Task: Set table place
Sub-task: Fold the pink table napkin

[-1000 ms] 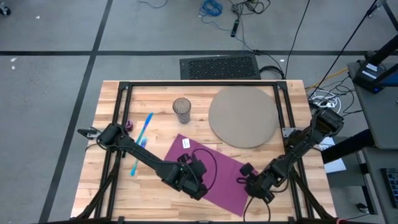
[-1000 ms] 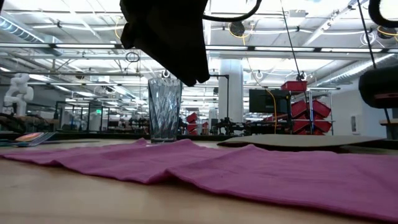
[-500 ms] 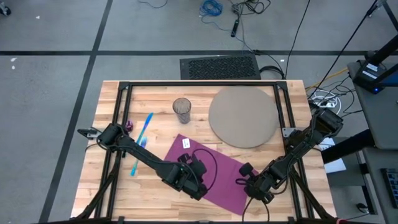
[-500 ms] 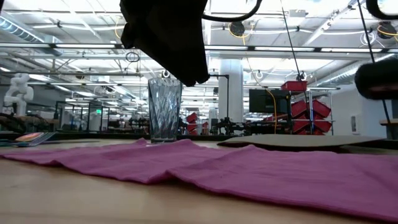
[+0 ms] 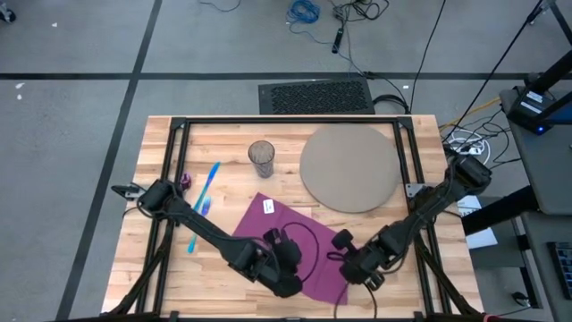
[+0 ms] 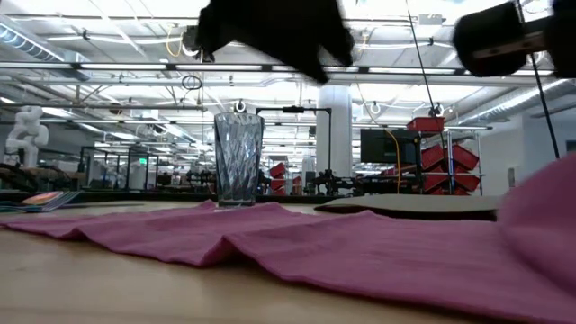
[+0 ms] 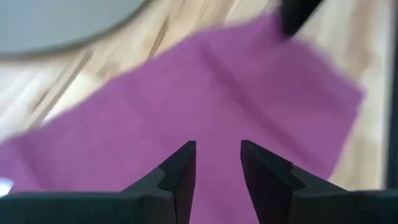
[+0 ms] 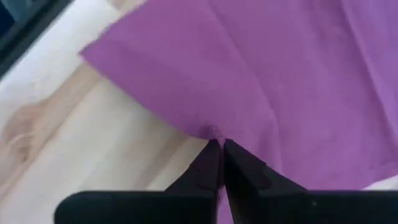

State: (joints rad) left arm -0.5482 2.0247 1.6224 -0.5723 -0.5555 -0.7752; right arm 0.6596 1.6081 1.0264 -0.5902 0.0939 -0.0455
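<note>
Purple napkin (image 5: 299,241) spread on surface near round mat (image 5: 349,167). Right gripper (image 8: 219,155) jaws pinched shut on napkin edge; left gripper (image 7: 217,163) jaws part-open above cloth, holding nothing. Risk – thin pinch slips, or dragged cloth topples glass (image 5: 261,158).

matt purple cloth napkin (image 5: 299,241) on pale wood plank table (image 5: 232,143).
</note>
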